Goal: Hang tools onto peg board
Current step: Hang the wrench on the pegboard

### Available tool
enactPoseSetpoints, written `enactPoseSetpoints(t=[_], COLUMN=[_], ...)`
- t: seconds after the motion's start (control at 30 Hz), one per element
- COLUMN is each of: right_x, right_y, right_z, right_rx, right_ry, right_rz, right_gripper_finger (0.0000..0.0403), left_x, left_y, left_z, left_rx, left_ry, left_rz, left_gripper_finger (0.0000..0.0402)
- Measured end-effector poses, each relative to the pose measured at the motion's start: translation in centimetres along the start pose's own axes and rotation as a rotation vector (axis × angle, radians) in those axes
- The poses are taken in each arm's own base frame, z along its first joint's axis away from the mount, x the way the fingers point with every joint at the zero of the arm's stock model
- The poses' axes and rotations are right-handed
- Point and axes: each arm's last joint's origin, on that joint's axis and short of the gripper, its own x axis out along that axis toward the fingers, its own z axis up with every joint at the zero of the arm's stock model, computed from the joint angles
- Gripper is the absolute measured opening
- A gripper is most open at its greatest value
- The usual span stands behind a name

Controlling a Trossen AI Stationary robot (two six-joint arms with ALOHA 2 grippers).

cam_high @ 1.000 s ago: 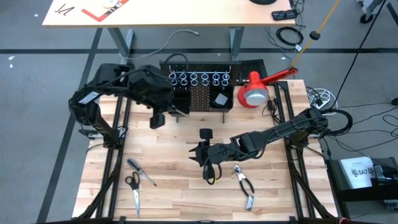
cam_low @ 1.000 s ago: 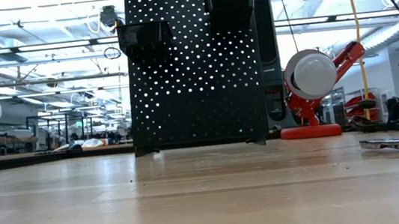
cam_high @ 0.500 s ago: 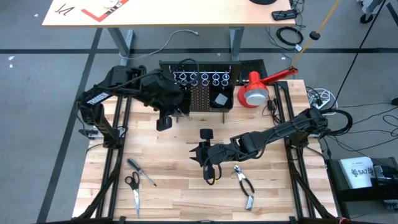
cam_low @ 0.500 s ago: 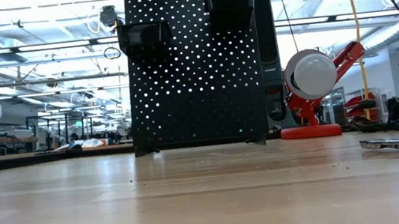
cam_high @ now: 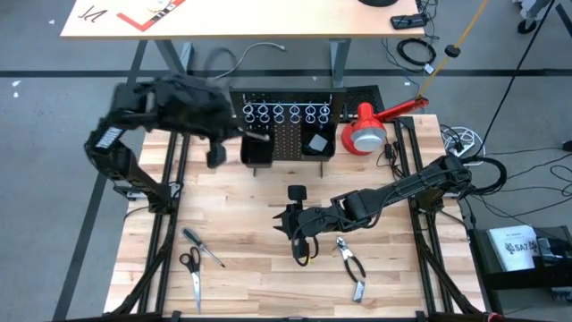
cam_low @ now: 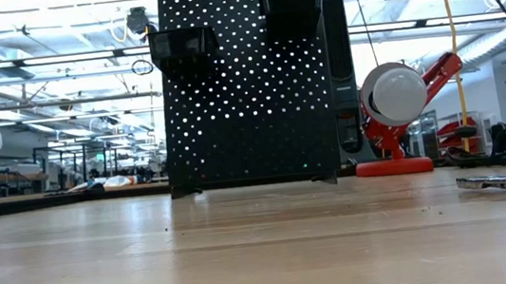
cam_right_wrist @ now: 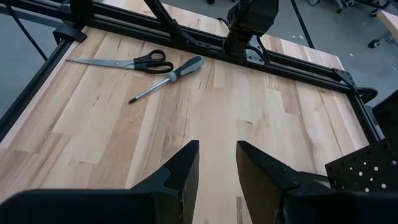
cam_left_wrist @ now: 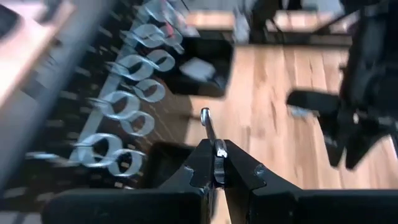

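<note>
**Left arm holds a wrench near the board's rings**

While the right arm is held still well above the middle of the pale wooden table (cam_high: 241,215), the left arm is raised at the table's far left corner, just beside the black perforated peg board (cam_high: 290,134) that stands upright at the far edge; the left gripper (cam_left_wrist: 216,163) is pinched tight on a thin silver metal wrench (cam_left_wrist: 210,134), whose rounded end sticks out past the fingertips toward the board's row of silver rings (cam_high: 293,113); in the left wrist view those rings are blurred; below the rings sit two black box bins (cam_high: 257,150), and the right-hand bin holds a small pale piece that I cannot identify; the right gripper (cam_right_wrist: 217,165) has its two dark fingers (cam_right_wrist: 180,171) partly apart with bare wood showing between them, gripping nothing; on the near-left part of the table lie black-handled scissors with long silver blades (cam_high: 192,273), and just beside them a thin screwdriver with a grey-and-black handle (cam_high: 203,246), the two close but apart; black-handled pliers (cam_high: 351,259) lie near the right arm's gripper, with a small silver metal piece (cam_high: 358,290) just nearer the front edge; a red-and-white desk lamp (cam_high: 368,130) stands at the board's right side; from table height the board (cam_low: 247,85) fills the centre, both bins hung high on it
</note>
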Motion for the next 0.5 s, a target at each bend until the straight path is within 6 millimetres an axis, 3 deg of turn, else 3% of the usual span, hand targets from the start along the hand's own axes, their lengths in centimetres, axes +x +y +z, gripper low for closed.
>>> enactPoseSetpoints(t=[0.3,0.5], right_x=[0.0,0.0], right_y=[0.0,0.0], right_z=[0.0,0.0], right_rx=[0.003,0.003], right_ry=[-0.002,-0.001], right_rz=[0.0,0.0], right_gripper_finger=[0.0105,0.0105], left_x=[-3.8,-4.9], left_y=[1.7,2.3], left_z=[-0.9,-1.7], left_rx=[-0.036,-0.062], left_ry=[-0.102,-0.089], left_rz=[0.101,0.154], left_gripper_finger=[0.0022,0.0022])
